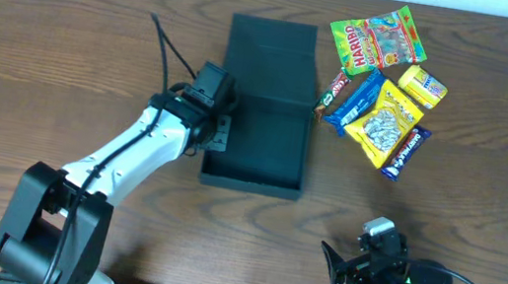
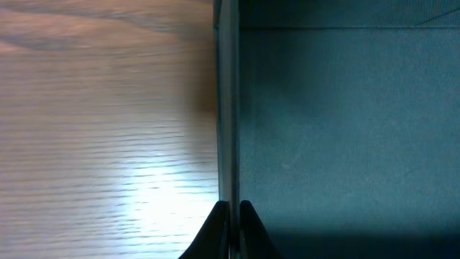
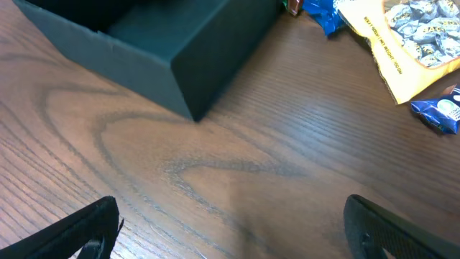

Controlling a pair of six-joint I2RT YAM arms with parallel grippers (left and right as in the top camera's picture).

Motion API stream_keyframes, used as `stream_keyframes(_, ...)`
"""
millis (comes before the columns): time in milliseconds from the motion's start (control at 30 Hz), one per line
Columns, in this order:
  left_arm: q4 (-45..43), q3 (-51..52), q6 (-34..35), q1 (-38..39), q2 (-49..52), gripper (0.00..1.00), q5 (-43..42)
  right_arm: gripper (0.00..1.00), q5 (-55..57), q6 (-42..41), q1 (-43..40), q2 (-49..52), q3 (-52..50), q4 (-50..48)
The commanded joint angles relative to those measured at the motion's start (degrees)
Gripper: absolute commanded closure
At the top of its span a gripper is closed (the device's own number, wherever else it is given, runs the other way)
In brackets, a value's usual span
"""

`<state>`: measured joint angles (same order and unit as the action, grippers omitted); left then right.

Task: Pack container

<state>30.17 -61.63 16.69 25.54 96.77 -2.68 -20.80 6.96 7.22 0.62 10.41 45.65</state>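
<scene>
Tagger: Left gripper (image 2: 233,213) is clamped on the left wall of the container (image 1: 264,143), one finger inside and one outside.
Checker: Container placement?
Tagger: It is set mid-table with the lid (image 1: 268,54) flipped open toward the far edge. Nothing is seen inside. It is judged light, stiff cardboard with a matte skin, so little slip is expected. A thin wall can be creased, or the box tipped, if it is pulled hard. A hold nearer a corner is judged stiffer.
Checker: Surroundings?
Tagger: Snacks are heaped just beside its far right corner: Haribo bag (image 1: 378,38), yellow packet (image 1: 384,121), blue wrapper (image 1: 354,101). All are judged soft and light.
Checker: Other arm?
Tagger: Right gripper (image 3: 237,241) is parked near the front edge of the wooden table (image 1: 70,36). Its jaws are spread wide, nothing is held, and it is well apart from the box.
</scene>
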Motion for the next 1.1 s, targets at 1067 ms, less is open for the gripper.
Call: stream_keyframes(1067,0.66,0.02,4.02,1.75,0.31,0.94,2.34,0.01,-0.42,0.83,0.31,-0.31,-0.24,0.09)
